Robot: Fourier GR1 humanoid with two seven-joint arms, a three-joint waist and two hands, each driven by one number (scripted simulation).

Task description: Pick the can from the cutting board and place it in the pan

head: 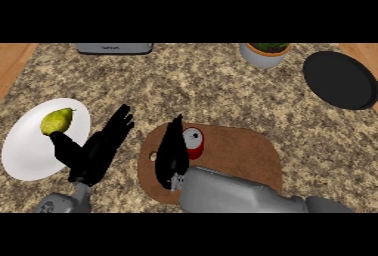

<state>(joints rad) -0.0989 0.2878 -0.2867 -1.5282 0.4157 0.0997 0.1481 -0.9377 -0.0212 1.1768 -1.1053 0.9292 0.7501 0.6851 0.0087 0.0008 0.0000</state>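
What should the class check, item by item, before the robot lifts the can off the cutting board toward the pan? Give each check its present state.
1. Can is on the cutting board: ok.
2. Right robot hand is beside the can, at its left: ok.
3. Fingers curled round the can: cannot tell; the hand hides that side.
4. Pan has nothing in it, at the far right: ok.
5. Left robot hand is open, off the board, partly over the plate with the pear: ok.
6. Potted plant stands left of the pan, off the straight path: ok.
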